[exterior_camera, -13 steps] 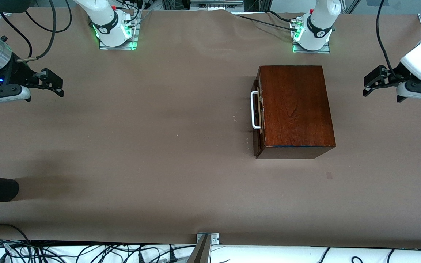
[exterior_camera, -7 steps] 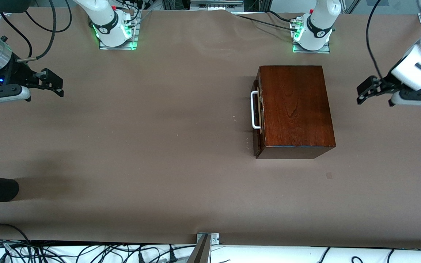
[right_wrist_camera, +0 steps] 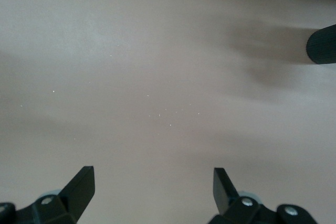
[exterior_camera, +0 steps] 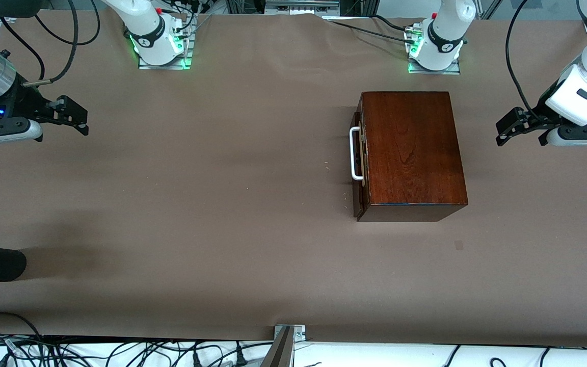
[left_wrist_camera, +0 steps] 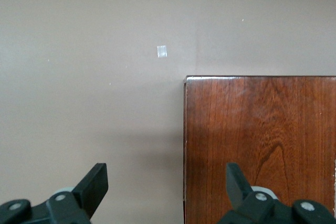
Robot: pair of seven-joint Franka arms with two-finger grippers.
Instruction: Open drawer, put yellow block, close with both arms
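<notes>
Hovering spread: left pincer [exterior_camera: 508,132] beside box [exterior_camera: 410,153] | right pincer [exterior_camera: 72,114] spread | drawer [exterior_camera: 357,168] shut

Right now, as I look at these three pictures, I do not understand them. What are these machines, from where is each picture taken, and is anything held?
You see two robot arms at a brown table. The large picture comes from a high camera facing them. The other two come from small cameras on each arm's wrist, looking down past its black fingers.

The left gripper hangs open over the table beside the wooden box, at the left arm's end. Its wrist camera shows a corner of that box. The right gripper waits open over bare table at the right arm's end.

The box's drawer is shut; its white handle faces the right arm's end. Nothing is held, and no yellow block shows.
</notes>
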